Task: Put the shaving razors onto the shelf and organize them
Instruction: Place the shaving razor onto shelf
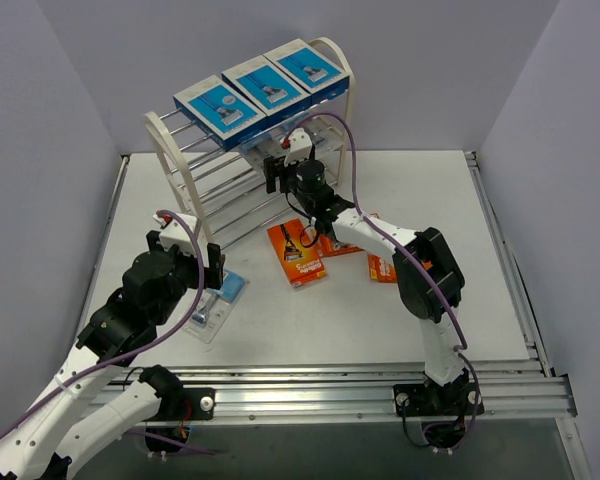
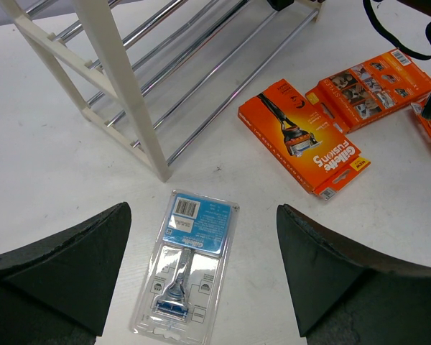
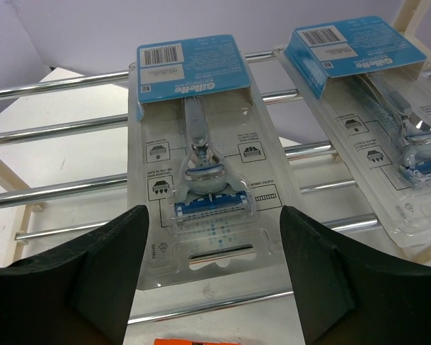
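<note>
My left gripper (image 2: 202, 210) is wide open and empty, over a clear blister pack (image 2: 190, 266) just in front of the shelf (image 2: 122, 79). The orange pack (image 2: 302, 136) beside the shelf reads "Gillette Fusion5". My right gripper (image 3: 214, 210) straddles a Gillette blister (image 3: 201, 144) on the shelf's chrome rods; can't tell if it's gripped. Only the top view shows the blue boxes (image 1: 265, 85) on the top tier.

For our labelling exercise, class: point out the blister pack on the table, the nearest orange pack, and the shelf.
blister pack (image 2: 187, 267): left wrist view, clear plastic over the razor handle.
nearest orange pack (image 2: 304, 138): left wrist view, middle of its printed face.
shelf (image 2: 127, 86): left wrist view, its white front post.
</note>
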`<state>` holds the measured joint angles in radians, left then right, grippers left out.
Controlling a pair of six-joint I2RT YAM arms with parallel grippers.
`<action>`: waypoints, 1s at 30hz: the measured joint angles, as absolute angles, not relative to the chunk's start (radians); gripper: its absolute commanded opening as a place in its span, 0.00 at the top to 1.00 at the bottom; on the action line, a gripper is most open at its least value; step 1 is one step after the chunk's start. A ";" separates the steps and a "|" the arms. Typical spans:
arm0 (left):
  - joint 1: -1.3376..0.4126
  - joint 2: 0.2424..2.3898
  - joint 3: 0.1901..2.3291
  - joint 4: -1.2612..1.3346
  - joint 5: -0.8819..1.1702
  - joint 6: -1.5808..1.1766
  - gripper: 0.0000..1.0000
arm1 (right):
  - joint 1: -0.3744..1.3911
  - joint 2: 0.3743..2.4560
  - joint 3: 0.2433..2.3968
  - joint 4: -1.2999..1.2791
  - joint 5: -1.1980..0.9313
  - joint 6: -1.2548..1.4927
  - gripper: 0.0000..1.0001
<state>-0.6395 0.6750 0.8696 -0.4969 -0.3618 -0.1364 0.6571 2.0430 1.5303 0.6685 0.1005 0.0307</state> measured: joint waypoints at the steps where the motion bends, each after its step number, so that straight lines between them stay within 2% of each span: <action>1: -0.640 0.675 0.870 -0.497 -0.362 -0.136 0.09 | 0.660 2.043 1.531 0.667 0.105 0.027 0.33; 6: -0.640 0.675 0.870 -0.497 -0.361 -0.136 0.09 | 0.663 2.043 1.536 0.654 0.123 0.024 0.38; 30: -0.640 0.677 0.870 -0.497 -0.360 -0.136 0.09 | 0.650 2.043 1.536 0.647 0.176 0.025 0.40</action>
